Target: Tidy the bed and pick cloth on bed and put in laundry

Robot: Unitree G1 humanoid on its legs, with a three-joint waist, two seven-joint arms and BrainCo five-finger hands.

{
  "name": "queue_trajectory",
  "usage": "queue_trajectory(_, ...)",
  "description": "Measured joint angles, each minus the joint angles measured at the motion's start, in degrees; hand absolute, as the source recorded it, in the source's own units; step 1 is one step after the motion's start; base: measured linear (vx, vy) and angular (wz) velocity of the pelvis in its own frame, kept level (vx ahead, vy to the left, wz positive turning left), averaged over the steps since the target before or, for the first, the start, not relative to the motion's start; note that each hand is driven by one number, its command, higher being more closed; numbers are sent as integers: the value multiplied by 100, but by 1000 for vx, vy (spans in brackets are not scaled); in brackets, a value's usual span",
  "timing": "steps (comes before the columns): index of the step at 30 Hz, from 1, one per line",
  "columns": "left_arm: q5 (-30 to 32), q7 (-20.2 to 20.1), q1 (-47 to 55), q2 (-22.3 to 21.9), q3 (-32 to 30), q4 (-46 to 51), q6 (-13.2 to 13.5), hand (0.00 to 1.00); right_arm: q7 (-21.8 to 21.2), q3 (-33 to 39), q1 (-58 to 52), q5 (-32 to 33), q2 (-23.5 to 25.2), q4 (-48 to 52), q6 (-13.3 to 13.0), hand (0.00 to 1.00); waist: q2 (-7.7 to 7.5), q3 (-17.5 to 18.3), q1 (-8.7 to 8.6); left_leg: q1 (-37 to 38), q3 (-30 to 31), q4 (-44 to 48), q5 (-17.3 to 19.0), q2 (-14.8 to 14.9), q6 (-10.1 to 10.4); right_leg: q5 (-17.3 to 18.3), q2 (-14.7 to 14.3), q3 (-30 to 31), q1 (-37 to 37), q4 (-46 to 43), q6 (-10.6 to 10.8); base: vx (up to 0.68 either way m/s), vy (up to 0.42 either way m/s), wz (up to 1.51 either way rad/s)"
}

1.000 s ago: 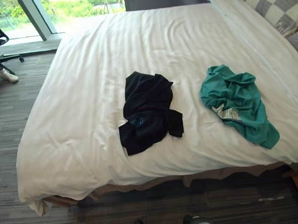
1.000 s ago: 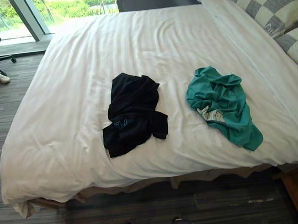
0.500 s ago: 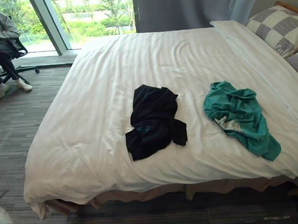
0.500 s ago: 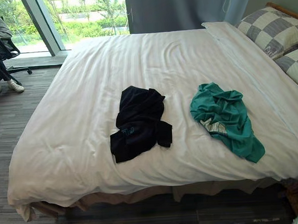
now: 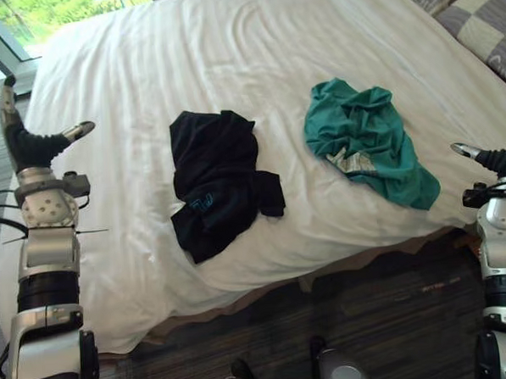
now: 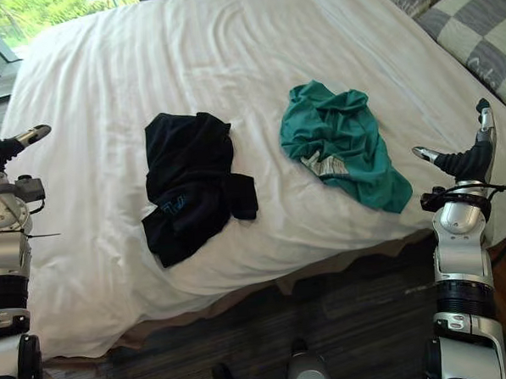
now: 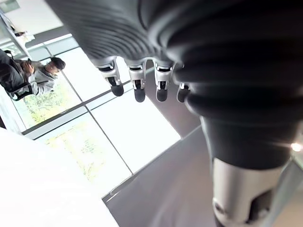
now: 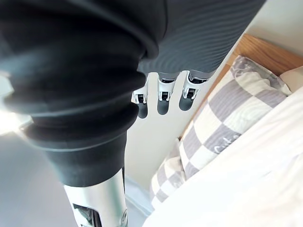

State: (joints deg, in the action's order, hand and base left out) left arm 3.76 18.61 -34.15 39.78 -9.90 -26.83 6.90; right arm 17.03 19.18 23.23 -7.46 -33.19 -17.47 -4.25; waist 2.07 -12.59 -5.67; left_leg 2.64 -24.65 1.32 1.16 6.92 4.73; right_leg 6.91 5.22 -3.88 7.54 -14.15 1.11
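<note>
Listing nearest first: our left hand (image 5: pixel 28 147) at nine o'clock and right hand (image 6: pixel 469 159) at three o'clock, both raised beside the bed (image 5: pixel 228 38), fingers relaxed and straight, holding nothing. Black cloth (image 5: pixel 216 181) lies crumpled near the bed's front edge. Teal cloth (image 5: pixel 365 139) lies at two o'clock from it, apart. We judge both light, limp and unlikely to slip: pinch a raised fold at the bunched middle. Checked pillows (image 6: pixel 474 27) lie farthest, at one o'clock.

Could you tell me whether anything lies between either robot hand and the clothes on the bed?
Nothing visible does. Only bare white sheet lies between the open left robot hand and the black garment, and likewise between the open right robot hand and the teal garment.
</note>
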Motion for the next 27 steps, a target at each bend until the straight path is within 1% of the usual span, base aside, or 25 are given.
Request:
queue_trajectory(2, 318, -109, -445, -59, 312, -300, -129, 0, -52, -4, 41, -63, 0, 324, -39, 0, 51, -215, -59, -199, 14, 126, 0, -2, 0, -17, 37, 41, 193, -70, -2, -33, -7, -4)
queue_trajectory(4, 405, -127, -660, -82, 487, -433, -167, 0, -79, -5, 149, -135, 0, 359, -79, 0, 93, -328, -143, -320, 34, 168, 0, -1, 0, -38, 54, 35, 292, -73, 2, -17, -1, 0)
queue_trajectory(6, 606, -229, -1043, -193, 747, -673, -205, 0, -79, -4, 210, -170, 0, 369, -95, 0, 173, -417, -163, -507, 38, 165, -1, 1, 1, -99, 46, 64, 499, -67, -3, -7, 4, -3)
queue_trajectory(9, 795, -238, -1259, -373, 918, -762, -239, 0, -79, -11, 209, -214, 2, 443, -95, 0, 239, -551, -197, -599, -2, 163, -1, 7, 2, -158, 58, 112, 616, -59, -3, 1, 14, -9)
queue_trajectory(10, 859, -240, -1280, -398, 1019, -775, -256, 0, -78, -13, 208, -220, 3, 554, -98, 0, 270, -585, -234, -635, -42, 160, -1, -1, 2, -181, 65, 144, 672, -53, 5, 20, 36, -12)
queue_trajectory(12, 1043, -242, -1387, -512, 1116, -996, -284, 0, -73, -131, 195, -233, 14, 696, -134, 0, 281, -683, -290, -659, -107, 167, -2, -13, 2, -230, 70, 227, 710, -23, 19, 29, 33, -15)
queue_trajectory(14, 1124, -265, -1431, -623, 1241, -1139, -348, 0, -74, -217, 126, -249, 56, 868, -185, 0, 286, -687, -291, -743, -229, 168, -3, -7, 4, -323, 55, 295, 808, 63, 16, 33, 31, -18)
queue_trajectory(16, 1312, -397, -1465, -832, 1440, -1277, -417, 0, -71, -214, -60, -294, 110, 1108, -202, 0, 304, -703, -301, -794, -246, 170, -3, -17, 4, -368, 65, 324, 826, 156, 36, 46, 22, -8)
queue_trajectory(19, 1526, -584, -1461, -1178, 1570, -1494, -459, 0, -72, -213, -334, -399, 200, 1372, -218, 0, 321, -781, -300, -795, -316, 170, -4, -15, 6, -368, 73, 328, 828, 159, 37, 54, 17, -1)
queue_trajectory(20, 1591, -619, -1462, -1231, 1609, -1527, -469, 0, -72, -212, -367, -411, 234, 1431, -218, 0, 321, -815, -299, -797, -339, 169, -4, -12, 6, -368, 73, 327, 831, 160, 37, 40, 11, -2)
queue_trajectory(22, 1742, -741, -1458, -1480, 1653, -1745, -540, 0, -71, -213, -425, -432, 394, 1508, -225, 0, 342, -849, -300, -860, -392, 168, -5, -11, 8, -368, 76, 330, 888, 179, 37, 44, 7, -1)
queue_trajectory(27, 2184, -731, -1434, -1817, 1642, -2105, -593, 0, -73, -216, -639, -439, 669, 1708, -247, 0, 364, -860, -285, -877, -551, 191, -6, 2, 10, -369, 84, 323, 882, 229, 37, 64, 0, -1)
